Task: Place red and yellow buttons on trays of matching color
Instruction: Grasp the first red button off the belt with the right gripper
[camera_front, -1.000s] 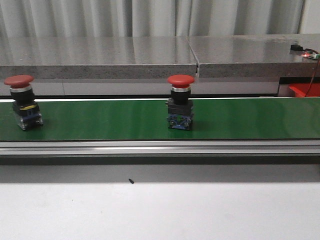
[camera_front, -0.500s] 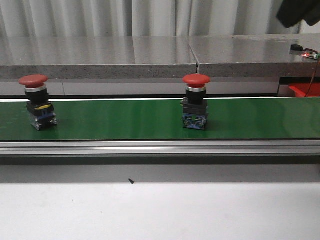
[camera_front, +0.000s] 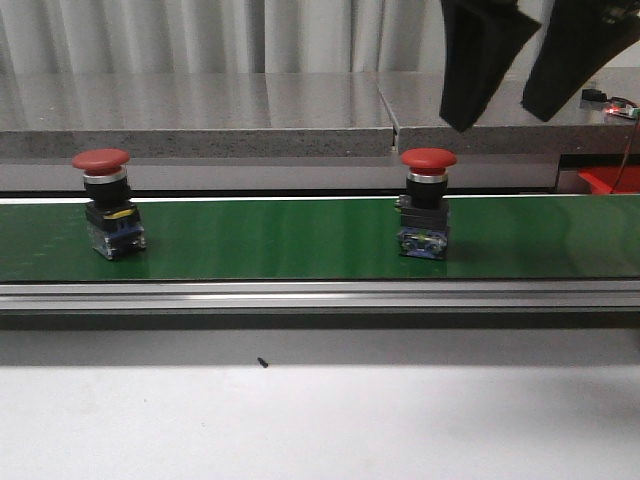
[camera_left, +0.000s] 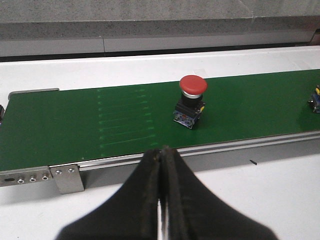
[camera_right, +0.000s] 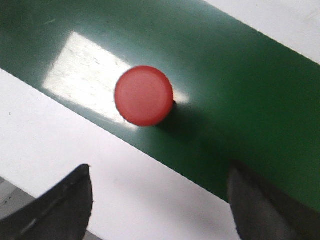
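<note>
The right gripper (camera_front: 515, 75) is held wide open and empty above the nearer red button (camera_front: 427, 203), at its one o'clock (presumably for grasping); the left gripper (camera_left: 162, 156) is kept closed, empty.

Two red buttons, one left (camera_front: 104, 196) and one right (camera_front: 426, 198), stand upright on the green belt (camera_front: 270, 238), the right gripper (camera_front: 524, 72) spread wide above the right one.

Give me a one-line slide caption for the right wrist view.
Open right gripper looks straight down on a red button standing on the green conveyor belt, fingers spread wide, nothing held.
</note>
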